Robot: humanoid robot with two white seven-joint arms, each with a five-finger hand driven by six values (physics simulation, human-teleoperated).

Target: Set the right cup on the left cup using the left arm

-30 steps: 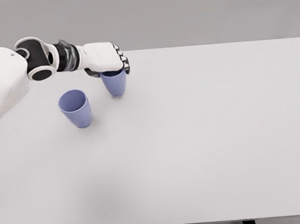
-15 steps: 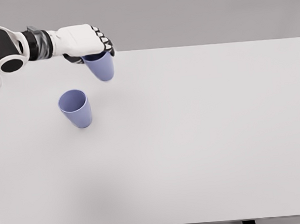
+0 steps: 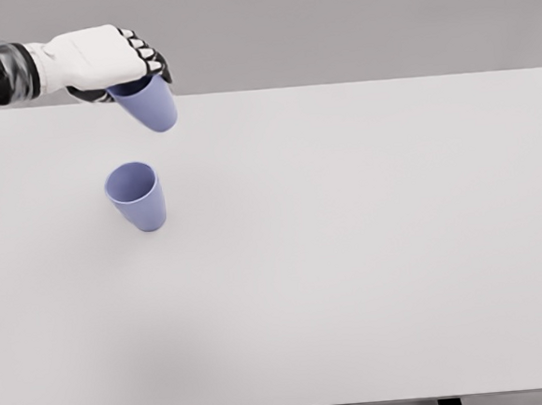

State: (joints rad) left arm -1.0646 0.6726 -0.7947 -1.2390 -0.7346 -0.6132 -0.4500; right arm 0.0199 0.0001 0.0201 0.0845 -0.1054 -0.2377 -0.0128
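Carry step: your left hand [image 3: 100, 58], fingers [image 3: 147, 62] wrapped round the lifted cup [image 3: 148, 106], apparently tilted; next, centre it over the standing cup [image 3: 136, 195] and lower.

The left arm enters from the upper left edge, forearm running nearly level toward the right, dark wrist cuff showing just behind the white palm. The left hand [image 3: 100, 58] is turned palm down, its black-tipped fingers [image 3: 145, 60] curled over the rim of a cup [image 3: 148, 104], held clear off the surface
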